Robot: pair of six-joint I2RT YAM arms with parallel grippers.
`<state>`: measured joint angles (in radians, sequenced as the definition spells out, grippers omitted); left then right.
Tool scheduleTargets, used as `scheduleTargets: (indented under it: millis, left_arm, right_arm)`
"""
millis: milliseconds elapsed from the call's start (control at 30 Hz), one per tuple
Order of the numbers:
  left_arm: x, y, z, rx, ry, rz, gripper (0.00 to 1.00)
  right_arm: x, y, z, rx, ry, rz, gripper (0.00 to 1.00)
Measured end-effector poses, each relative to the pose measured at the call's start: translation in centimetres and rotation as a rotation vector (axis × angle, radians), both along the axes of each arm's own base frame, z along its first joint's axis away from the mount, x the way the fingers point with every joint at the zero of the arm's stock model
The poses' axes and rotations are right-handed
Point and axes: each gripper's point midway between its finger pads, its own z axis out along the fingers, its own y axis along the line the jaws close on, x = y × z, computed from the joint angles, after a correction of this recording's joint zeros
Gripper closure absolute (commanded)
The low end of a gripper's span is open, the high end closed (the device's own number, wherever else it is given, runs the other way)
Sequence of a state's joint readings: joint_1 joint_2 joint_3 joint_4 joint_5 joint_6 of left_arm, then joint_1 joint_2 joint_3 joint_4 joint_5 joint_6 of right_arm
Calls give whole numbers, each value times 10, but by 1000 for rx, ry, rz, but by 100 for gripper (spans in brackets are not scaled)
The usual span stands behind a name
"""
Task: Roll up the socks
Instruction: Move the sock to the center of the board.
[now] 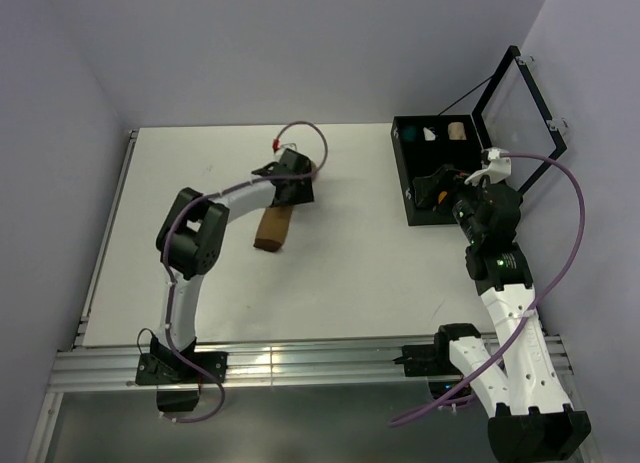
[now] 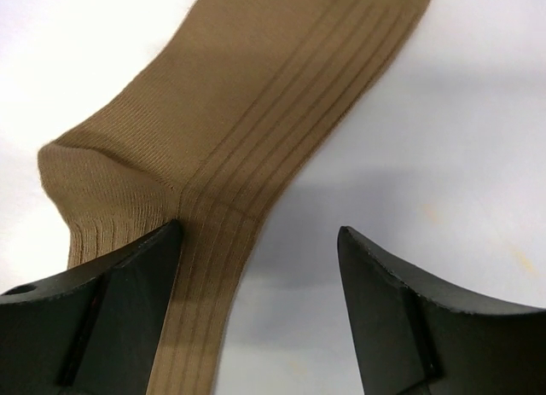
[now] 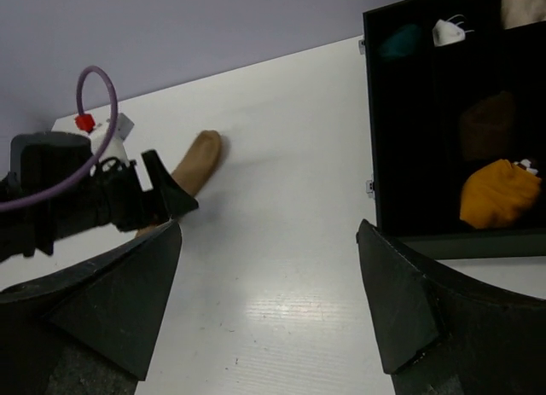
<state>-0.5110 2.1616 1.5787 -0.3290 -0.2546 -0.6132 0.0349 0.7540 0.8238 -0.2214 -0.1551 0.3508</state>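
Note:
A plain tan sock (image 1: 272,230) lies flat in the middle of the white table (image 1: 200,273). My left gripper (image 1: 290,188) hangs low over its far end, open. In the left wrist view the tan sock (image 2: 239,113) runs under the left finger, and bare table shows across the rest of the gap of the left gripper (image 2: 260,227). My right gripper (image 3: 269,224) is open and holds nothing, close to the black box (image 3: 371,113). A mustard-orange sock (image 3: 499,194) and a dark brown sock (image 3: 486,126) lie in the box's compartments.
The black box (image 1: 400,173) sits at the table's right, its clear lid (image 1: 515,118) standing open at its right side. Teal (image 3: 403,41), white (image 3: 448,32) and cream (image 3: 522,4) bundles fill its back row. Purple walls enclose the table.

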Motion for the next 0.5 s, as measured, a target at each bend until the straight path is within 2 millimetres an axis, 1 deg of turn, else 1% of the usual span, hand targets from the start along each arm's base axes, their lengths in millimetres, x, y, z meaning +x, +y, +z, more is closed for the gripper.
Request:
scheduleTargets:
  millis: [33, 100, 133, 167, 200, 267, 367, 400, 500]
  left_arm:
    - [-14, -16, 0, -5, 2, -39, 21]
    - [-43, -41, 0, -16, 8, -105, 21]
    - [-57, -50, 0, -23, 17, -132, 21]
    - [-66, -55, 1, -30, 22, -144, 21]
    - [-75, -59, 1, -36, 34, -156, 21]
    - [-88, -62, 3, -46, 55, -167, 21]
    - [-96, -60, 10, -52, 74, -161, 20]
    - [-98, -59, 16, -57, 75, -154, 19]
    - [-98, -55, 49, -86, 30, -136, 17]
  right_arm:
    - [0, 0, 0, -2, 0, 1, 11]
    - [0, 0, -1, -5, 1, 2, 12]
    - [0, 0, -1, -8, 2, 5, 12]
    - [0, 1, -1, -12, 2, 7, 13]
    - [0, 1, -2, -15, 2, 11, 13]
    - [0, 4, -3, -28, 4, 24, 14]
    - [0, 15, -6, -52, 9, 58, 14]
    - [0, 20, -7, -64, 11, 75, 14]
    - [-2, 39, -13, -101, 18, 139, 14]
